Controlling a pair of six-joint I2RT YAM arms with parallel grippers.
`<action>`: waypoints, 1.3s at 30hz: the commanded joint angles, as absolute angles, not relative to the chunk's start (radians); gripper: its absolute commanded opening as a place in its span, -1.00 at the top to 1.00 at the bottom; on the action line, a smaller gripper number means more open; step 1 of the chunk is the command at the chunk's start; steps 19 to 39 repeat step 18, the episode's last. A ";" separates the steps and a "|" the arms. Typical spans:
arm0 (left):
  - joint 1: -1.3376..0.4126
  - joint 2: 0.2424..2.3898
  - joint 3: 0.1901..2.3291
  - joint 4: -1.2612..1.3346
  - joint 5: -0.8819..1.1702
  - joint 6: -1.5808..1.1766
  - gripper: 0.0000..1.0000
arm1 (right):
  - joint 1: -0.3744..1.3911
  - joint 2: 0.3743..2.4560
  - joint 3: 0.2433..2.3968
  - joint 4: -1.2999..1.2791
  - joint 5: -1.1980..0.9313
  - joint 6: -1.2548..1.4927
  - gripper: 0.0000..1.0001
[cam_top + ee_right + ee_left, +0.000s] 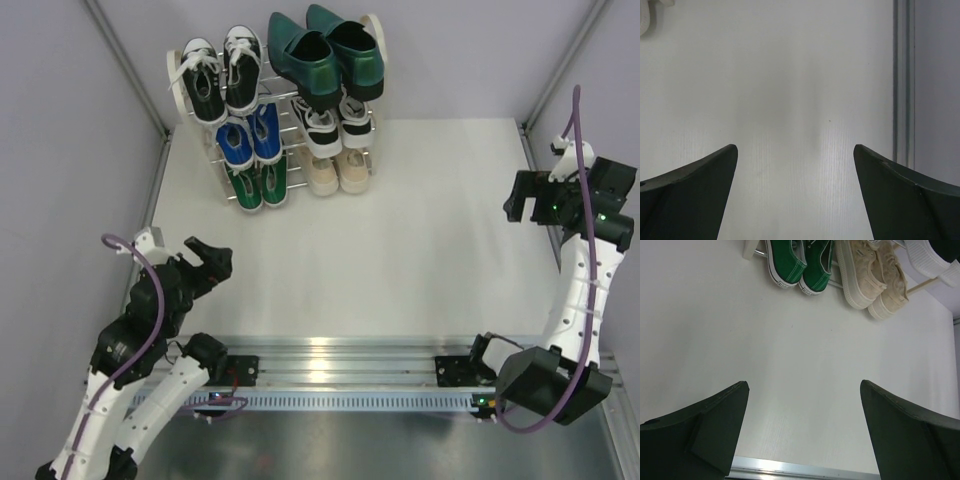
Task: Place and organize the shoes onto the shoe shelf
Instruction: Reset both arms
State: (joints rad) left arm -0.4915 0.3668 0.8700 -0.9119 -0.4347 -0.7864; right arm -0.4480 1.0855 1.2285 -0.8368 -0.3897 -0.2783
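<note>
I count six pairs of shoes on the shoe shelf at 11 o'clock; dress pair overhangs, hiding part of the tier beneath. Left wrist view crops green pair and beige pair at top. Left pincer, right pincer both agape, empty. White surface, grey walls.

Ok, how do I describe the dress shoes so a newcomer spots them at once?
Find the shoe shelf at the back of the table, a little left of the middle. The dress shoes sit on its top tier, right side. They alone are glossy dark green, larger than the matte canvas sneakers beside and below them.
</note>
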 commanded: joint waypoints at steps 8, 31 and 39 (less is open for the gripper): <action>-0.485 0.281 0.824 -0.957 -0.433 -0.776 -0.96 | -0.460 1.112 1.212 -0.761 -0.436 -0.264 -0.99; -0.486 0.267 0.819 -0.969 -0.437 -0.767 -0.96 | -0.462 1.086 1.170 -0.709 -0.443 -0.265 -0.99; -0.486 0.267 0.819 -0.969 -0.437 -0.767 -0.96 | -0.462 1.086 1.170 -0.709 -0.443 -0.265 -0.99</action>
